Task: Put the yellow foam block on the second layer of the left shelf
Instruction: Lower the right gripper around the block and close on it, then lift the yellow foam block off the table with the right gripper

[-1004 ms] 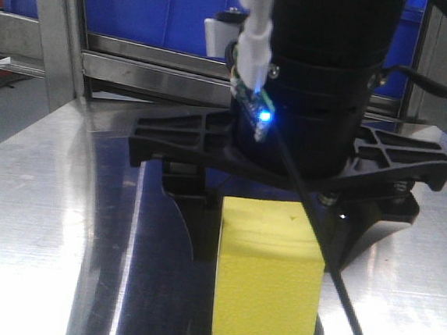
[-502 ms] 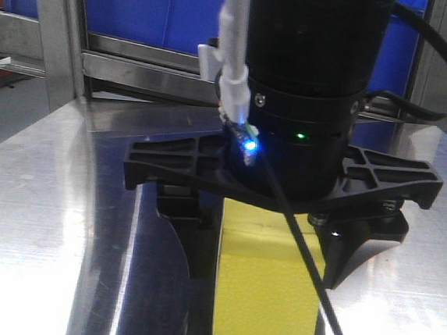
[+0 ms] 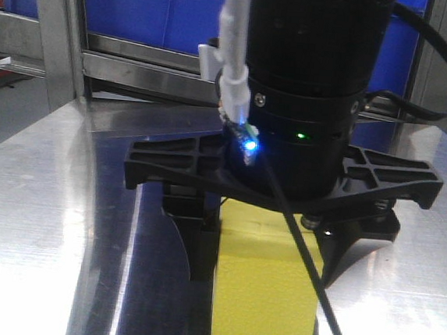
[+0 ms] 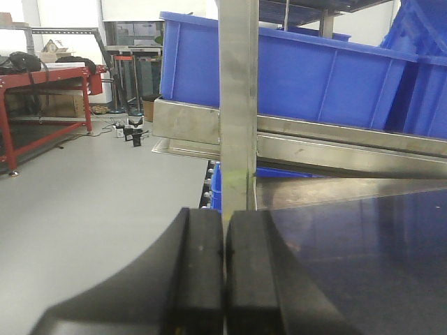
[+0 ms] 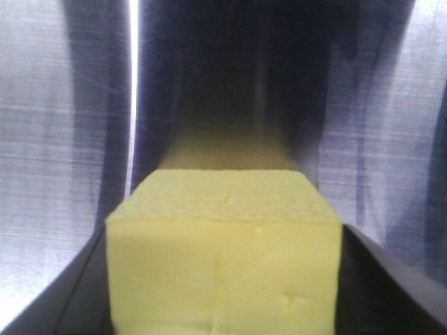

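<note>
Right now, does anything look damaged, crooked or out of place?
Nothing major. The yellow block stands square on the table, clamped in the right gripper; only small dents mark its foam face. The left gripper is shut and empty.

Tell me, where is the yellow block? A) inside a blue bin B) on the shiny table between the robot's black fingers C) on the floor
B: the yellow foam block stands on the shiny metal table, with the right gripper holding its black fingers against its two sides.
</note>
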Available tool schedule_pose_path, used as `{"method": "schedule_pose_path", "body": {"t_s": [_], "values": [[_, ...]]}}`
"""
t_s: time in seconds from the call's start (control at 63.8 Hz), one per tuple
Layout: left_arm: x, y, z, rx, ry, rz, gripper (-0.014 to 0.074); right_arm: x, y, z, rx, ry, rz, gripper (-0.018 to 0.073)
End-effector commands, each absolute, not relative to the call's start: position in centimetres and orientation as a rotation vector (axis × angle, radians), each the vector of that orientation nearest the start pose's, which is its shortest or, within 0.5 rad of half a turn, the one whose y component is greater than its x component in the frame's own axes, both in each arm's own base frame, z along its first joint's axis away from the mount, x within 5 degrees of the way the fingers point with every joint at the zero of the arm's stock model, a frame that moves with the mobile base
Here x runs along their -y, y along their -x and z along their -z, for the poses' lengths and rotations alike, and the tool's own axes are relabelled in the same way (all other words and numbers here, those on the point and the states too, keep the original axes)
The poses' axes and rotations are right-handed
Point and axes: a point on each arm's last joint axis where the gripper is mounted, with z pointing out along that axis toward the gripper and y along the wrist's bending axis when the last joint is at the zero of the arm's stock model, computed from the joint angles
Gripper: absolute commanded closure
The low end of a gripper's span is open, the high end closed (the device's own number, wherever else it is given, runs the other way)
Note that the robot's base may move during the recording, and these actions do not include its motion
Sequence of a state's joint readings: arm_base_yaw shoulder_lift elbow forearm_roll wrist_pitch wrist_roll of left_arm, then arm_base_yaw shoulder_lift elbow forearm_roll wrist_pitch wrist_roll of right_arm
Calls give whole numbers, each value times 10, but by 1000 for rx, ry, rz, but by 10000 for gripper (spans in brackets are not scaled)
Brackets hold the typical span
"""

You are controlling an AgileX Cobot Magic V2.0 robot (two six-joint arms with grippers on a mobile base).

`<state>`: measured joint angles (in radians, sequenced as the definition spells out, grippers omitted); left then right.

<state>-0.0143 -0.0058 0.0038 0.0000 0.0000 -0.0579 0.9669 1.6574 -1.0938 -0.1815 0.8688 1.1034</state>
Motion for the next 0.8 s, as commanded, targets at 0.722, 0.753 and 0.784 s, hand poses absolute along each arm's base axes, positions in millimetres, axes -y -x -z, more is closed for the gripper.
{"method": "schedule_pose_path", "body": {"t_s": [0.722, 0.753, 0.784], "values": [[1, -55, -212, -1406, 38, 66, 472, -198, -209, -293, -2653, 288, -236, 39], [1, -55, -212, -1406, 38, 66, 472, -192, -211, -298, -2638, 281, -235, 39], [1, -55, -212, -1406, 38, 66, 472, -186, -213, -301, -2629, 268, -235, 39]]}}
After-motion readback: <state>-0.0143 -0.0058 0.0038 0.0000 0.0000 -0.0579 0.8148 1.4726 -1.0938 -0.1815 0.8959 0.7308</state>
